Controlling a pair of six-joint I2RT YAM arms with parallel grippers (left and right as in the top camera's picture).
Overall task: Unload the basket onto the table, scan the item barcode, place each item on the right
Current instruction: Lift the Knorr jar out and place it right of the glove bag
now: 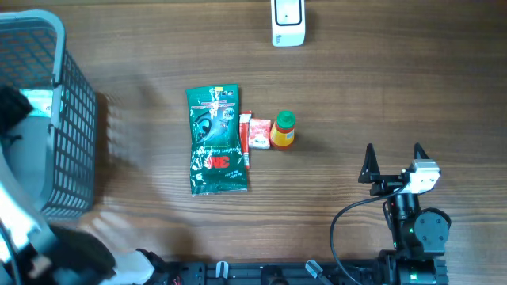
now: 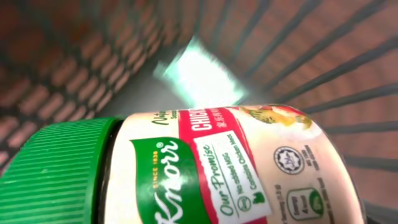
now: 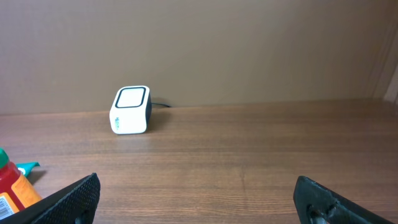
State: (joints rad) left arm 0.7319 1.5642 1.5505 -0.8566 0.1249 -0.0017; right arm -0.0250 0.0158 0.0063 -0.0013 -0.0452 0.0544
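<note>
Little done toward the scan so far, to judge by how things lie. High up in the mouth of the wire basket (image 1: pixel 79 134) at the left end of the bench (image 1: pixel 380 87) with the left arm (image 1: pixel 11 109); up close in its wrist view, a jar (image 2: pixel 249 168) with a chicken label and a green ribbed lid (image 2: pixel 50 168), slanting across the picture against the basket's mesh. Presumably the item to be scanned. The left fingers are most likely clamped on the jar. Not yet out of the basket, in any case. Spread wide and holding nothing, the right fingers (image 1: pixel 394 152), raised over the bench at front right, well apart from everything. At the far edge, a small white scanner (image 1: pixel 287 22) with nothing near it. Mid-bench, a green packet (image 1: pixel 214 141), a small red-and-white box (image 1: pixel 257 132) just beside it and a little bottle (image 1: pixel 283 131) against the box. Left to do, by this reckoning: keep a firm hold on the jar, lift it out, carry it across and turn its barcode to the scanner. No barcode visible on the side shown.
</note>
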